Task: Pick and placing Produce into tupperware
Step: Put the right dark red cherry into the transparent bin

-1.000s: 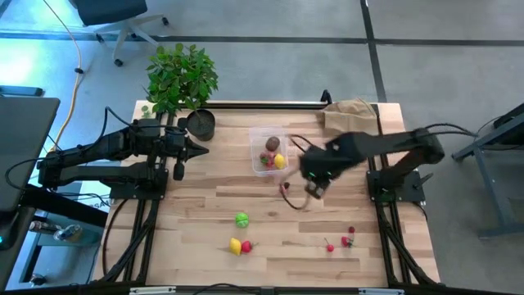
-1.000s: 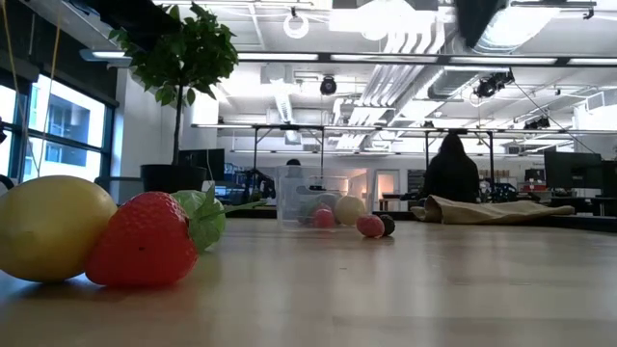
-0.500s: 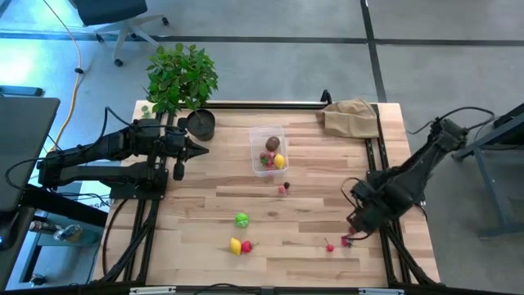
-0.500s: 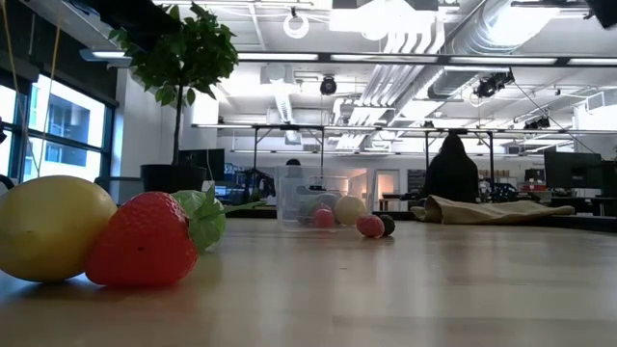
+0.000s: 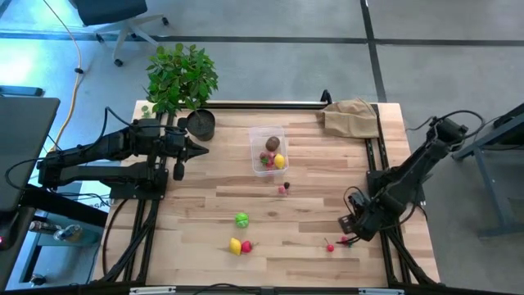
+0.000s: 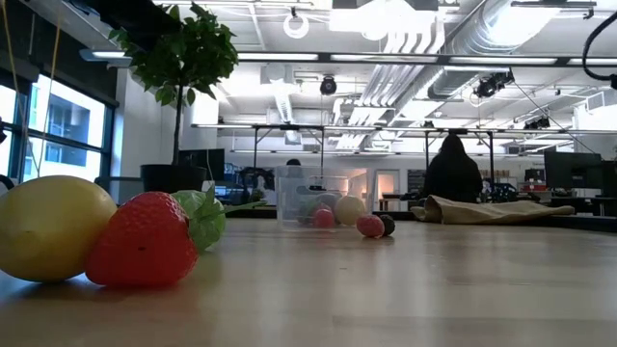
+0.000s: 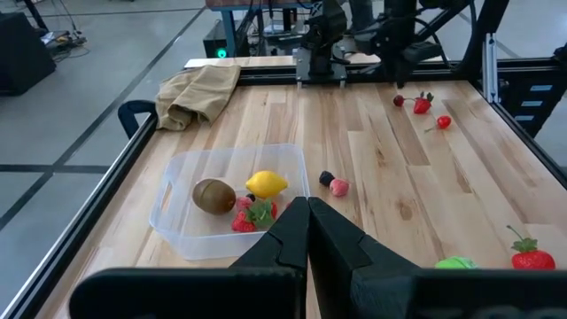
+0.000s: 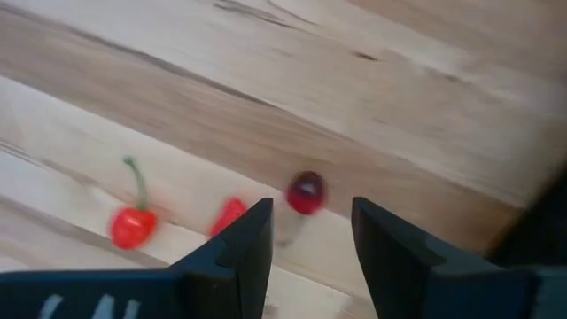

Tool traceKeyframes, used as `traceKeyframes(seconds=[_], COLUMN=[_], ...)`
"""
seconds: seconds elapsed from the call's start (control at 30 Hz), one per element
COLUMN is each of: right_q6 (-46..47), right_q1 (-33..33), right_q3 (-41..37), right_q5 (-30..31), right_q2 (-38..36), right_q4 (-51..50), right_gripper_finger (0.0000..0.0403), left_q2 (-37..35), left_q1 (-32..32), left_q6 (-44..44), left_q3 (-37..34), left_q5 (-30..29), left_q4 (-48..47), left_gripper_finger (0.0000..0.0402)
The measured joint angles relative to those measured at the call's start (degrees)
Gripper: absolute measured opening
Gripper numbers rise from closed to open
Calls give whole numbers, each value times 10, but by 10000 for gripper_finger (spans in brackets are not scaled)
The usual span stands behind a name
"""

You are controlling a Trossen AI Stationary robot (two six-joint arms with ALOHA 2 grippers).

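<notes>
Landmark: tub (image 5: 268,150), clear, on the table (image 5: 196,238) to the right of the plant pot (image 5: 201,124).

In the tub: kiwi (image 7: 213,196), lemon (image 7: 266,184), red berries (image 7: 251,215). These count as placed.

Just outside the tub, on its near side: pink berry (image 5: 282,189) with a dark small fruit (image 7: 326,178) beside it.

Further from the tub, toward the front edge: green round fruit (image 5: 241,220); beyond it a second lemon (image 5: 236,246) touching a strawberry (image 5: 247,246).

Well apart from the tub, at the front right: a cluster of three small red pieces (image 5: 337,242), comprising a stemmed cherry (image 8: 133,226), a red wedge (image 8: 229,216) and a dark red ball (image 8: 306,191).

Right gripper (image 8: 310,232): low over that cluster, jaws parted and empty, the ball showing between them.

Left gripper (image 7: 307,232): clenched, holding nothing, parked beside the tub on the pot side.

Status, as judged: roughly a third in; eight or so pieces remain on the table. Cloth bag (image 5: 352,116) at the back right, untouched.
</notes>
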Motion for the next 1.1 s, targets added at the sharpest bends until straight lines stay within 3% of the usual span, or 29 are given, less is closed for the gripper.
traceKeyframes(seconds=[0.47,1.1], right_q6=[75,113], right_q1=[0,30], right_q3=[-12,-11], right_q5=[11,-15], right_q2=[9,125], right_q4=[37,88], right_gripper_finger=[146,146], left_q2=[0,0], left_q1=[0,0], left_q6=[0,0], left_q3=[0,0], left_q5=[0,0], left_q4=[0,0], left_gripper_finger=[1,1])
